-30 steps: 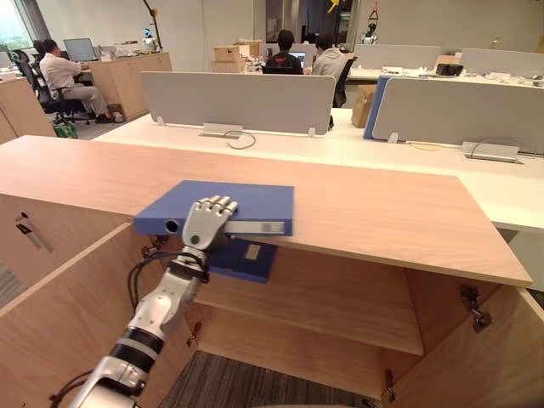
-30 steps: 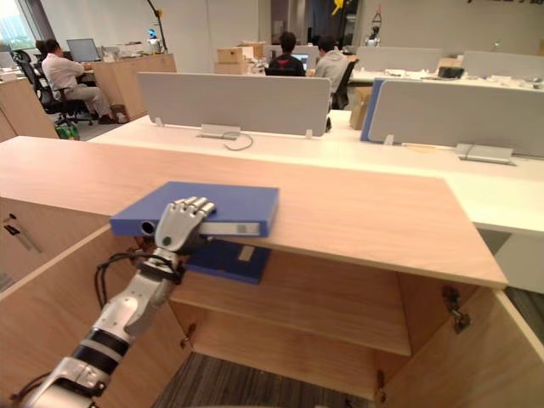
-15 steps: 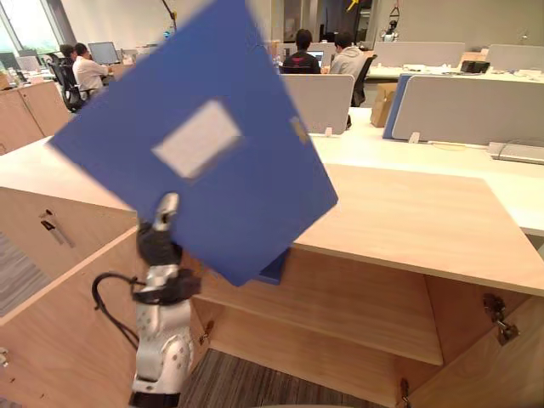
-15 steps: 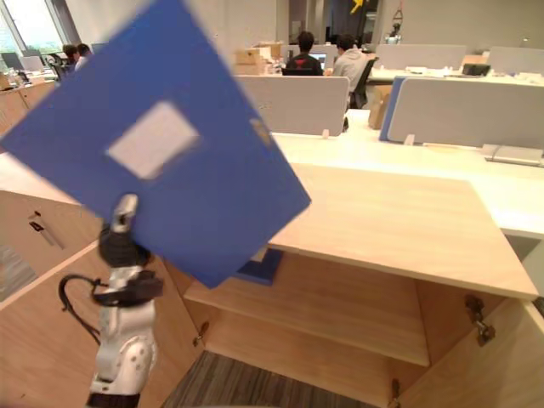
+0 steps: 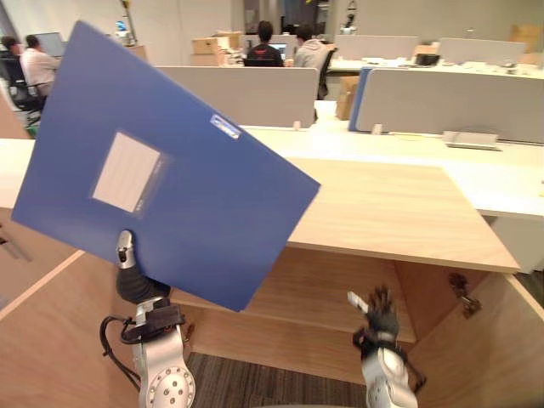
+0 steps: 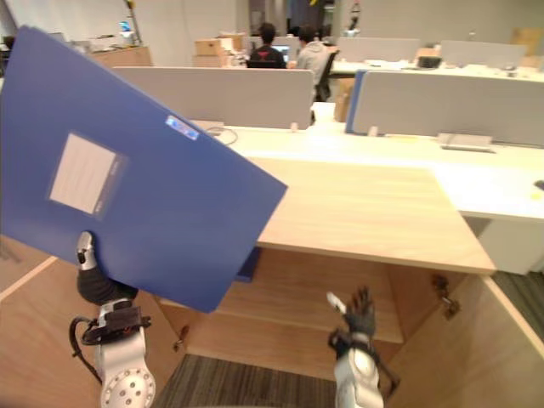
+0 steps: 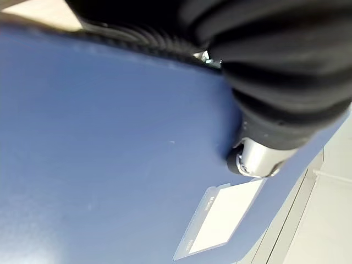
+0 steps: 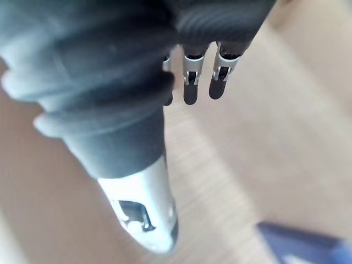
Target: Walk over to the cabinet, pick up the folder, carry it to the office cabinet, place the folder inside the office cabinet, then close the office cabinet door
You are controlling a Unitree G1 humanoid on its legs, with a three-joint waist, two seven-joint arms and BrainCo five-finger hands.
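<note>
Folder [image 5: 187, 195] stands tilted above the left hand [image 5: 138, 285], its lower edge pinched under the thumb, likely to clear the countertop [image 5: 399, 212]; right hand [image 5: 380, 314], fingers straight and empty, hangs well apart.

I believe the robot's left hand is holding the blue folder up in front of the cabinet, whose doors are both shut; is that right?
Not quite: the doors of the cabinet are open, not shut. The left eye view shows the shelf inside and a door swung out on each side. The rest stands: the left hand holds the blue folder up in front of the cabinet.
</note>
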